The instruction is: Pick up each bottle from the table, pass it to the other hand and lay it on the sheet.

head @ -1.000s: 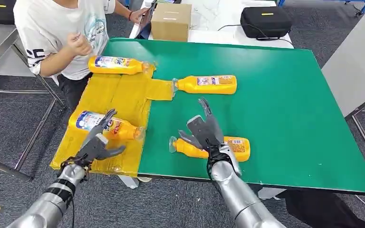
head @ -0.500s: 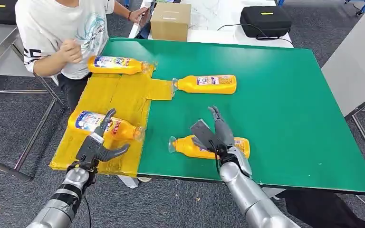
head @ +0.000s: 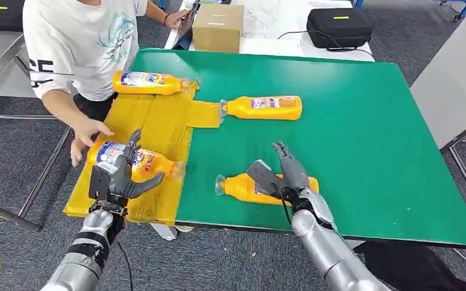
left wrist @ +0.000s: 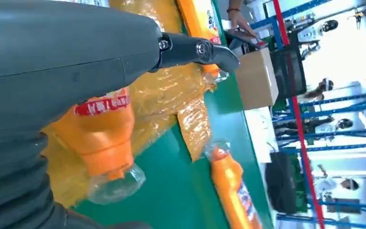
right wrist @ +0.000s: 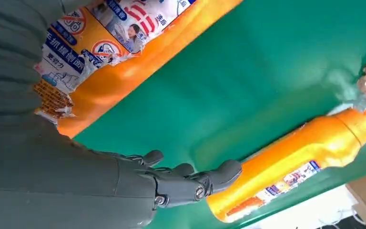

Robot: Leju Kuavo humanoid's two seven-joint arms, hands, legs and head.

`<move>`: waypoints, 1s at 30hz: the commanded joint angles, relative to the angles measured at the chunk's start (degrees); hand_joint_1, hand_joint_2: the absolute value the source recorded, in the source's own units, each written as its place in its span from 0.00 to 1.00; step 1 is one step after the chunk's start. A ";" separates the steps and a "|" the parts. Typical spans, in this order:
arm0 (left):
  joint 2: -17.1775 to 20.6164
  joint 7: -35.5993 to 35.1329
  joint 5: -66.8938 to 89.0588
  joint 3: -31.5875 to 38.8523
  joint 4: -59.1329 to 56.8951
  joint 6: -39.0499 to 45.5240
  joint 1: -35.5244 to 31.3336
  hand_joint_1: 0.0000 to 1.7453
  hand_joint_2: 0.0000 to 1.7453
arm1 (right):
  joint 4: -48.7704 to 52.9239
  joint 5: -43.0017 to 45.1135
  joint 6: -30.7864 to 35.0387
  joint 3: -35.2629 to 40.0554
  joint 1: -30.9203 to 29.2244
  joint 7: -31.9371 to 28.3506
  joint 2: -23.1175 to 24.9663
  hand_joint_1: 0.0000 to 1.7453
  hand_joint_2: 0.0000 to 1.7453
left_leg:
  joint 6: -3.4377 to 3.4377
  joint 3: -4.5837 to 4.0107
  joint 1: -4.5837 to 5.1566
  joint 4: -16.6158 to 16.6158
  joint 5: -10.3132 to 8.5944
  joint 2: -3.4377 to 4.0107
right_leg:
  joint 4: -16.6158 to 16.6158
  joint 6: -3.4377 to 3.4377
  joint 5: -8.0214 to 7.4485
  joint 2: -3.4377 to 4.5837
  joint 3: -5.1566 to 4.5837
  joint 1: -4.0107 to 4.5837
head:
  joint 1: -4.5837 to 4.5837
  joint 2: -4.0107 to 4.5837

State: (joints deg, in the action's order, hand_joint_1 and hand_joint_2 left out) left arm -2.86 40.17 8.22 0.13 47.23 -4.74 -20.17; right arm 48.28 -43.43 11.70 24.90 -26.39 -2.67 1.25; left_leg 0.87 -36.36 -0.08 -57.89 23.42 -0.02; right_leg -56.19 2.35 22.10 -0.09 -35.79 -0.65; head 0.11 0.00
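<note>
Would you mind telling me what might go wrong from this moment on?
The person's hand reaches beside the bottle on the sheet, right by the left hand; the two could collide.

The right hand hangs open over the near bottle, which lies on its side on the smooth green table; it may roll or slide away from an off-centre grasp.

The yellow sheet looks crinkled and overhangs the edge, so a dragged bottle could pull it.

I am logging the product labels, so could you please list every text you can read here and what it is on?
"55": partly hidden dark print on the sleeve of the person's white shirt.
Bottle under the right hand: Chinese label print and round red signs, too blurred to quote.
Bottle by the left hand: white characters on a red band, unreadable.
Far bottle on the sheet and bottle on the green table: labels too small.
</note>
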 commanded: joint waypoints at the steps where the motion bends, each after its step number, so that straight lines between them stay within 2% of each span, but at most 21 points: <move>1: -2.09 -0.17 -0.82 3.17 -1.40 -0.80 -2.58 0.00 1.00 | 6.68 -3.04 -2.90 2.66 5.89 1.56 -4.41 0.00 1.00 | -0.04 0.25 -0.08 0.05 0.07 -0.23 | 0.07 -0.07 0.13 -0.24 0.34 0.08 | 0.00 0.00; 5: -2.09 -0.17 -1.07 3.62 -0.80 -1.17 -2.26 0.00 1.00 | 10.82 -5.04 -3.68 2.33 8.17 3.33 -6.87 0.00 1.00 | -0.05 0.40 -0.07 0.03 0.15 -0.32 | 0.05 -0.09 0.24 -0.33 0.52 0.07 | -0.02 0.00; 7: -2.09 -0.17 -1.10 3.83 -0.57 -1.39 -2.08 0.00 1.00 | 13.22 -5.72 -4.47 1.90 9.08 3.99 -8.02 0.00 1.00 | -0.03 0.20 -0.04 0.02 0.05 -0.18 | 0.05 -0.04 0.10 -0.18 0.27 0.04 | 0.00 0.00; 10: -2.18 -0.17 -1.03 3.90 -0.87 -1.37 -2.19 0.00 1.00 | 15.12 -5.69 -4.33 1.28 9.84 3.97 -8.37 0.00 1.00 | -0.03 0.25 -0.02 0.00 0.10 -0.28 | 0.00 -0.07 0.17 -0.22 0.34 0.02 | -0.02 0.00; 30: -2.16 -0.17 -1.18 4.03 -0.15 -1.73 -1.65 0.00 1.00 | 15.18 -9.01 -8.23 1.12 8.87 6.29 -10.91 0.00 1.00 | -0.03 0.12 -0.02 0.01 0.07 -0.15 | 0.01 -0.05 0.08 -0.04 0.18 0.02 | -0.02 0.00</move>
State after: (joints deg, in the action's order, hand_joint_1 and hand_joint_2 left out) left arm -4.61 40.17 7.13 2.80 48.09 -6.19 -20.43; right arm 64.24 -52.30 4.87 25.62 -16.65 2.89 -8.13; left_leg 0.88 -36.38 -0.08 -57.90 23.42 -0.16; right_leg -56.19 2.36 22.10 -0.11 -35.75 -0.65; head 0.09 0.00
